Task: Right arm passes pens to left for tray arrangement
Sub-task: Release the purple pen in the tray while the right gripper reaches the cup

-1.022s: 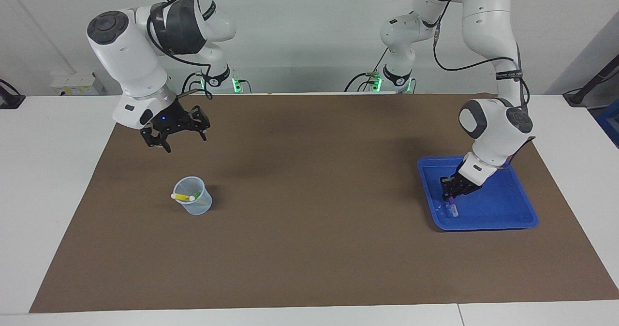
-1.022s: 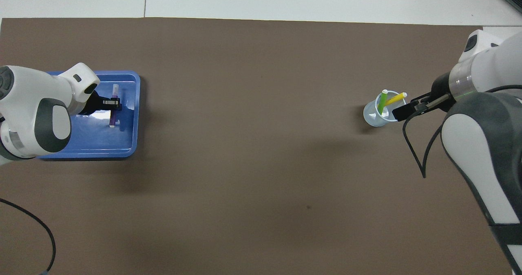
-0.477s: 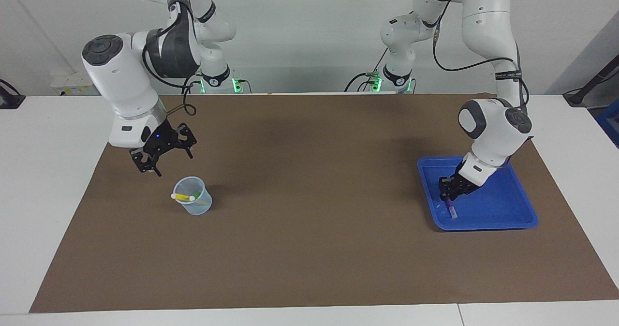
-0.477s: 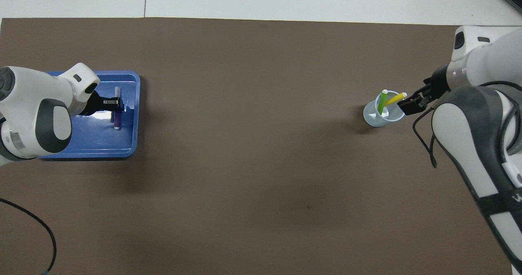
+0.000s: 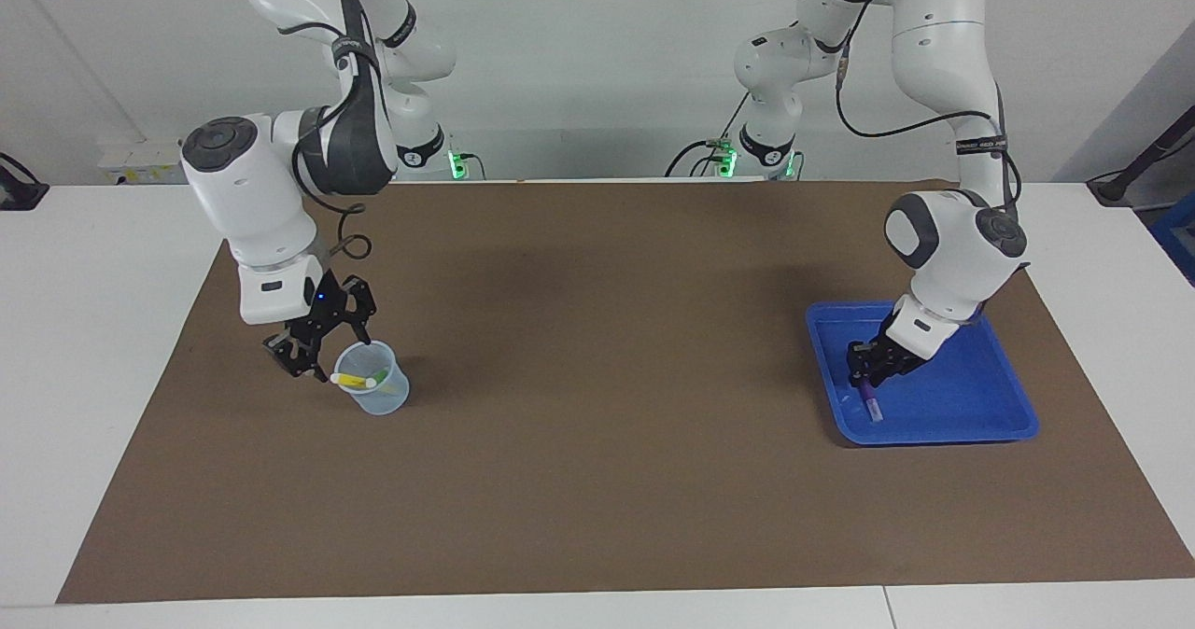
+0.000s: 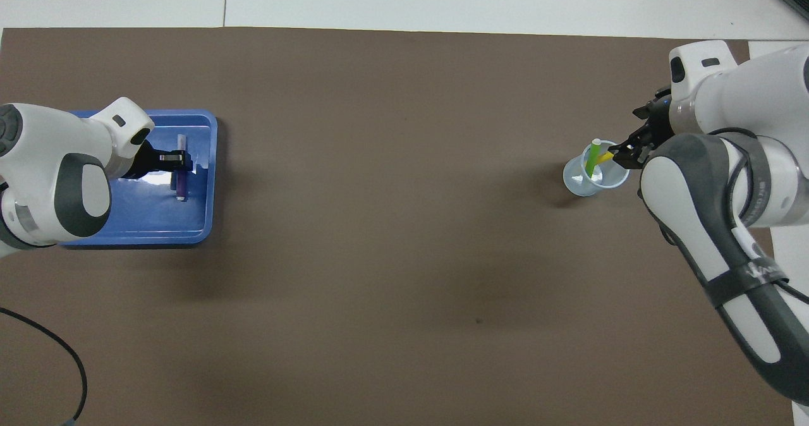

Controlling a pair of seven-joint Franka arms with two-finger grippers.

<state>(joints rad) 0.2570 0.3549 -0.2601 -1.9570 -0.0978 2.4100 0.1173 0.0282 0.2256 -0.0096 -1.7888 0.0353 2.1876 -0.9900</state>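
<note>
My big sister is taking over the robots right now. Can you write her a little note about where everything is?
Left gripper: low in the blue tray, at the purple pen lying there.
Right gripper: open, still above the cup's edge, by the yellow pen's tip.
Cup holds the yellow pen and green pen.
Done: purple pen in tray.
Left: pass over the yellow and green pens.

Glossy plastic tray [image 5: 1004, 391], matt paper mat [image 5: 597, 424]
</note>
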